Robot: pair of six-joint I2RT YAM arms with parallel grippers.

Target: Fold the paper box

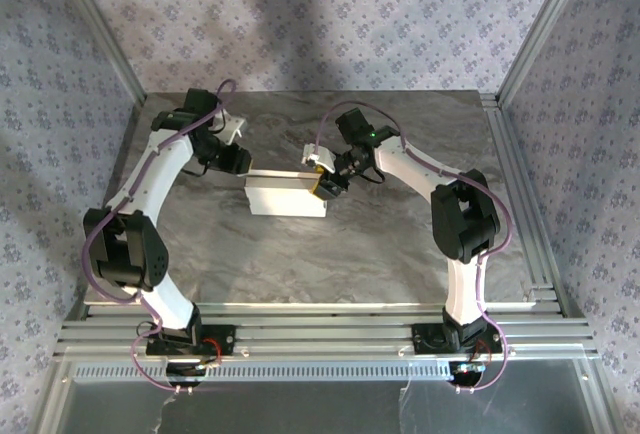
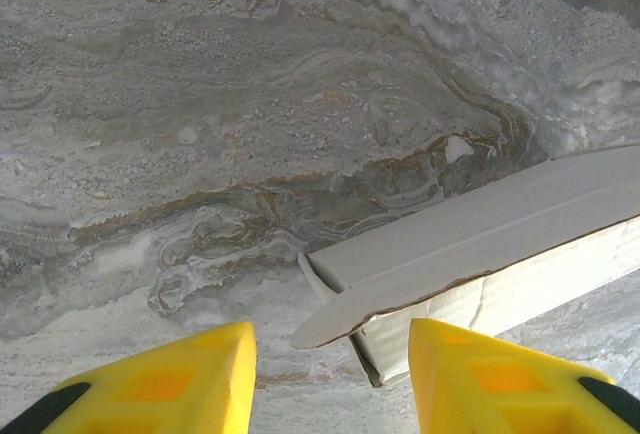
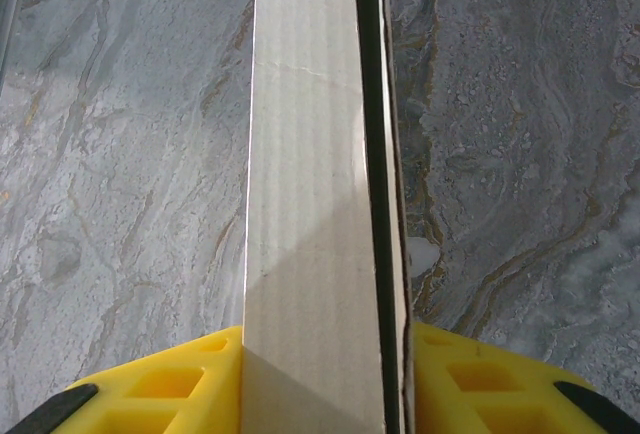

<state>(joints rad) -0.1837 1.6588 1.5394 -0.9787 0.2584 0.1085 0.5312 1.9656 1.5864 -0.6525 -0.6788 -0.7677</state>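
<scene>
The grey marble-patterned table [image 1: 300, 264] spreads out under and all around the paper box [image 1: 286, 196], a flat white rectangular shape lying lengthwise between the two arms. One long panel of the box is not fully closed: a dark gap [image 3: 372, 154] runs along its length. At the box's right end the right gripper [image 1: 328, 182] pinches it, with a yellow finger [image 3: 170, 389] pressed against each broad face. Just off the box's left end the left gripper [image 1: 240, 161] hangs with its yellow fingers [image 2: 170, 379] spread, gripping nothing. The box's loose corner flap [image 2: 335, 319] lies just ahead of them.
</scene>
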